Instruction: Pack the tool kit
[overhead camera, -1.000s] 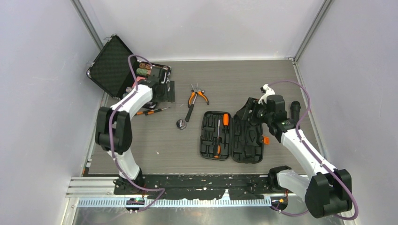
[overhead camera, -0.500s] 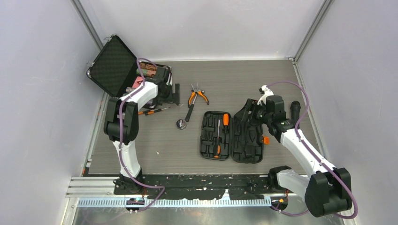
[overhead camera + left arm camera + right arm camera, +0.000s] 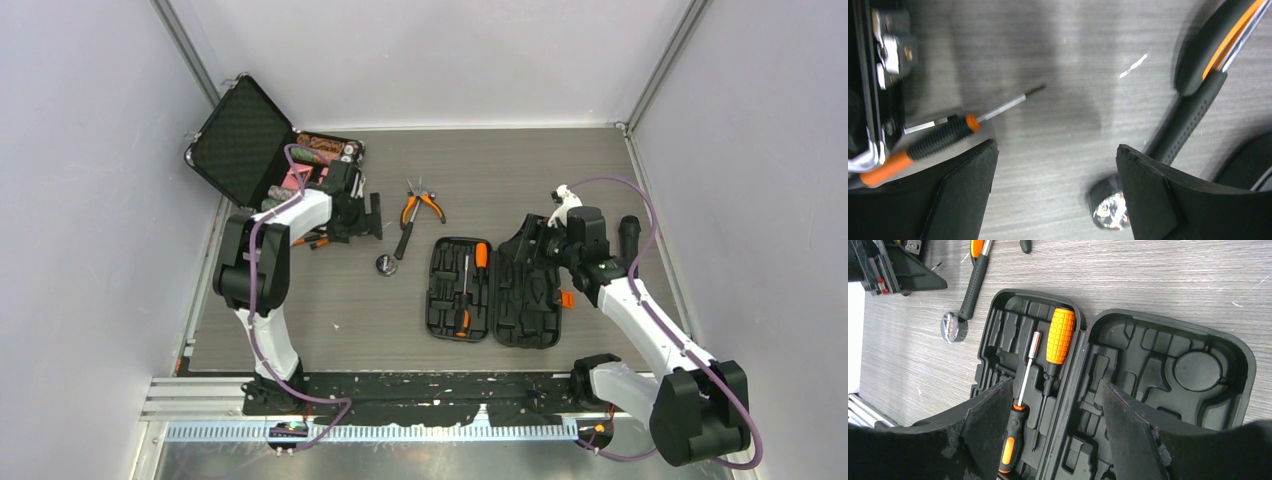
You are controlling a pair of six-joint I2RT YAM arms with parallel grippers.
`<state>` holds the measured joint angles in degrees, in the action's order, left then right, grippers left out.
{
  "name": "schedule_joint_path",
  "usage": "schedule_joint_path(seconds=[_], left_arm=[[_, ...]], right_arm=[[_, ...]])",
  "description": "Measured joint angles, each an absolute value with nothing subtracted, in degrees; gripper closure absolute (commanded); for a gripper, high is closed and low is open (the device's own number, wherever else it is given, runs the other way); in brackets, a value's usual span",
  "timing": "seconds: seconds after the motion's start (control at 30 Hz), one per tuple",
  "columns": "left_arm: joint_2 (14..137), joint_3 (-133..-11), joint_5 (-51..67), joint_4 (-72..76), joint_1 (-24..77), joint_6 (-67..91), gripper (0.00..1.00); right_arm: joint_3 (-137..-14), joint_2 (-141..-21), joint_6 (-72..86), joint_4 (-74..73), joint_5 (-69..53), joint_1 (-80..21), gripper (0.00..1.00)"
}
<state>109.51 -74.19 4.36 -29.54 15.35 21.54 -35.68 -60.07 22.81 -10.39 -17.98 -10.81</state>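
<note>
Tool kit (image 3: 520, 310) lies open; pliers (image 3: 424, 205) loose near briefcase (image 3: 240, 142).

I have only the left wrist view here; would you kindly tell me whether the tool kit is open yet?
Observer: Yes, the tool kit lies open flat on the table, to the right of the left gripper.
Operator: Thank you. Is anything packed in it?
Observer: Two tools sit in its left half: a fat orange-handled screwdriver and a slim screwdriver.
Operator: And where is the other arm?
Observer: The right gripper hovers open above the tool kit, holding nothing.
</note>
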Motion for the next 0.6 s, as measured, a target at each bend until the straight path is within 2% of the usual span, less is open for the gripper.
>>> schedule_joint_path(seconds=[0.2, 0.4, 0.6], left_arm=[[100.9, -63.5, 6.1, -27.5, 15.3, 25.9, 0.13], [89.7, -55.0, 1.3, -26.0, 14.7, 32.4, 0.25], [82.0, -49.0, -6.7, -19.5, 8.7, 42.9, 0.38]], right_arm=[[-35.3, -58.7, 22.8, -10.3, -18.2, -10.8, 0.29], [-35.3, -58.6, 22.8, -10.3, -18.6, -10.8, 0.3], [-35.3, -58.0, 22.8, -10.3, -18.8, -10.8, 0.3]])
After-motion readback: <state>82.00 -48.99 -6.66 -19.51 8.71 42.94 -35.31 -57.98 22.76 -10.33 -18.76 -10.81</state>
